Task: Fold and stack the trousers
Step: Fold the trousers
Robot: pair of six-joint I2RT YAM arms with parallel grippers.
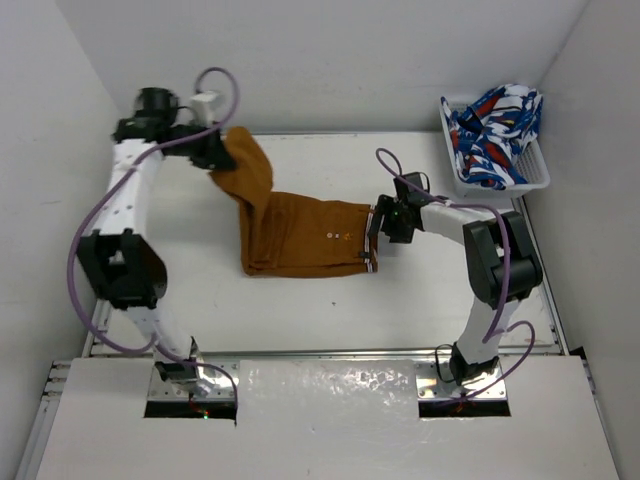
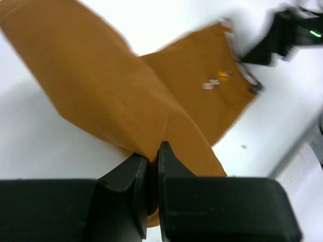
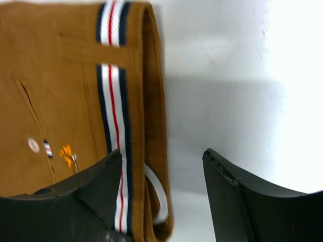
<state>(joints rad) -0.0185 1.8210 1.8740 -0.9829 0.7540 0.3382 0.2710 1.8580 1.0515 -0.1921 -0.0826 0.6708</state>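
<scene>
The trousers (image 1: 300,238) lie folded at the centre of the frame on the worktop (image 1: 300,320). The waistband points right and one leg end is raised towards the upper left. Your left tool (image 1: 218,150) is clamped on that leg end, closed tight on the cloth. Your right tool (image 1: 376,235) stands at the striped waistband, its jaws apart over the edge, with no grip on it. A basket (image 1: 538,182) of patterned clothes (image 1: 495,128) sits at the upper right, well apart.

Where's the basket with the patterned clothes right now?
In the top view, the white basket sits at the table's far right corner, beyond the right arm, well apart from the mustard trousers at the centre.
</scene>
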